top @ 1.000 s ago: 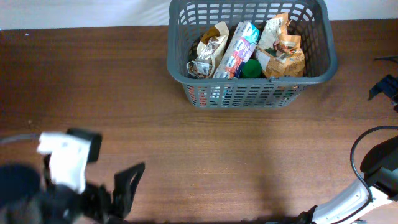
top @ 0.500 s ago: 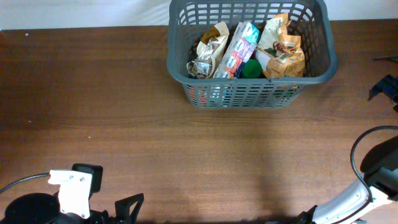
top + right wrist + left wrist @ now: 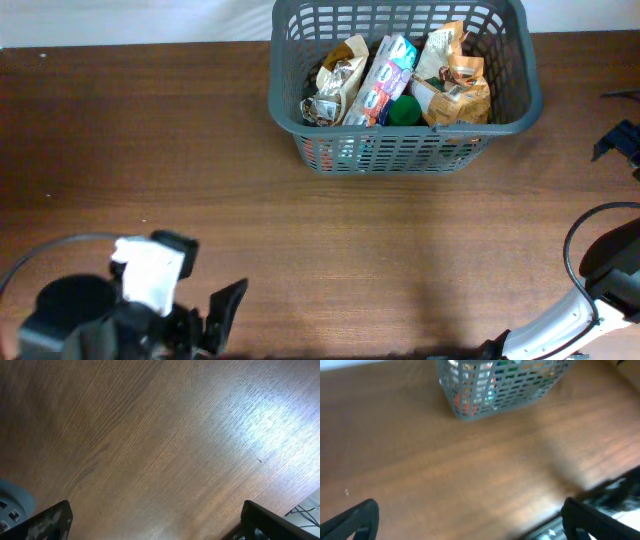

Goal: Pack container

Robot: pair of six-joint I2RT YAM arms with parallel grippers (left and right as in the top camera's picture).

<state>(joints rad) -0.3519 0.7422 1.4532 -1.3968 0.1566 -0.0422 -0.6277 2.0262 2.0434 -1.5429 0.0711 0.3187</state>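
I see the wooden table (image 3: 300,220) with the container (image 3: 400,152) at its far edge and snack packets (image 3: 455,85) inside. My left gripper (image 3: 469,510) hangs at the near edge, well apart from the container, fingers spread wide. My right gripper (image 3: 156,510) is spread wide too, over bare wood.

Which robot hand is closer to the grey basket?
Probably right: right gripper is near the large dark grey plastic basket; the left gripper is farther off.
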